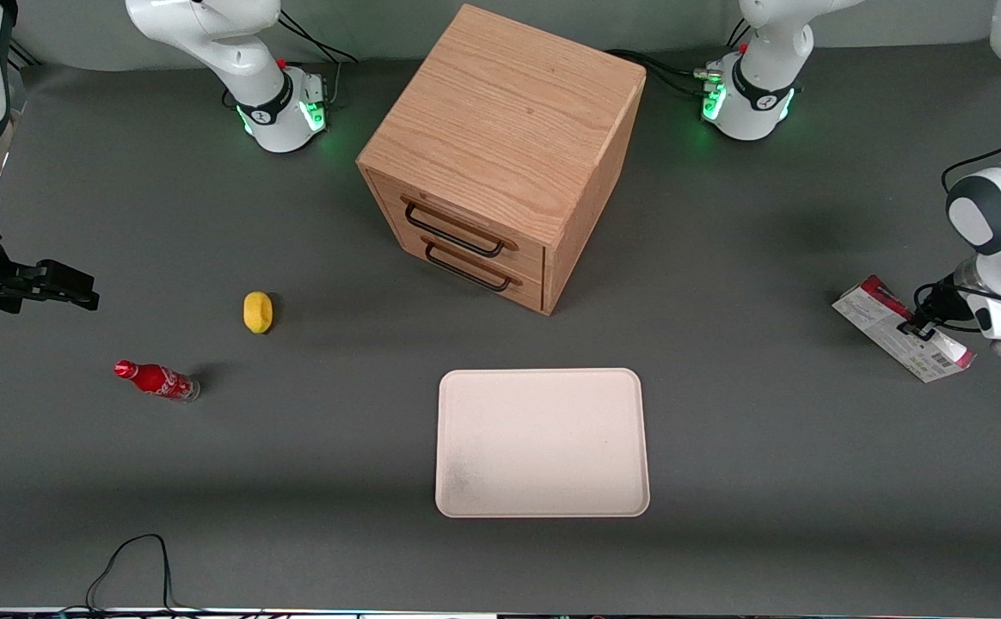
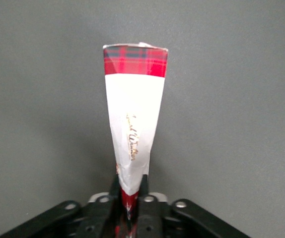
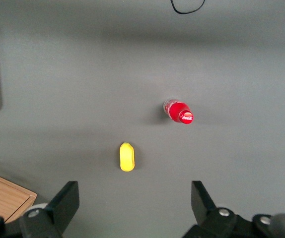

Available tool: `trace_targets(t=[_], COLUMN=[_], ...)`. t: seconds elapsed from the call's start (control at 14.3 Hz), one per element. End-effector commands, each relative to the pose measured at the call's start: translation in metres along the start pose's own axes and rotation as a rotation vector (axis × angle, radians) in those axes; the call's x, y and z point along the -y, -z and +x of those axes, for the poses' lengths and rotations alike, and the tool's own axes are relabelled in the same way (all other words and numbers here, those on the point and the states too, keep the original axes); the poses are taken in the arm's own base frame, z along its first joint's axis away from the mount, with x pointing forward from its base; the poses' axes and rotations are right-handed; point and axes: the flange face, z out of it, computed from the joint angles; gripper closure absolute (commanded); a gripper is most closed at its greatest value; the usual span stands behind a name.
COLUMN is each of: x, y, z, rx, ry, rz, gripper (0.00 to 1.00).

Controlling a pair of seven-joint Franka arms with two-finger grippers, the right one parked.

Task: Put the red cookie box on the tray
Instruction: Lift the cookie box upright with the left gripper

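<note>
gripper (image 2: 130, 208) has its jaws clamped on the red cookie box (image 1: 903, 339), way off toward the working arm's end from the tray (image 1: 466, 447)

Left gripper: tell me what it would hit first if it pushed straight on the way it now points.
The left gripper, jaws shut on the red cookie box, points down at the table. Going straight on, the box's plaid end would probably meet bare table first; its height above the surface is unclear.
</note>
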Motion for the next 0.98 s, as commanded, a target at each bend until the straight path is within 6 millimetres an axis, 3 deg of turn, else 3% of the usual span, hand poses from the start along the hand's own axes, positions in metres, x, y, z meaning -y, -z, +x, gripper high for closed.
trace_targets(t=[0.0, 0.21, 0.7, 0.84, 0.91], x=[-0.007, -0.015, -0.021, -0.019, -0.019], y=[0.024, 0.093, 0.302, 0.344, 0.355], z=[0.005, 0.015, 0.032, 0.030, 0.029], rx=[0.012, 0.047, 0.086, 0.076, 0.070], ry=[0.001, -0.009, -0.014, -0.014, -0.015], rz=[-0.002, 0.013, 0.045, 0.044, 0.042], gripper=[1.00, 1.00, 1.00, 1.00, 1.00])
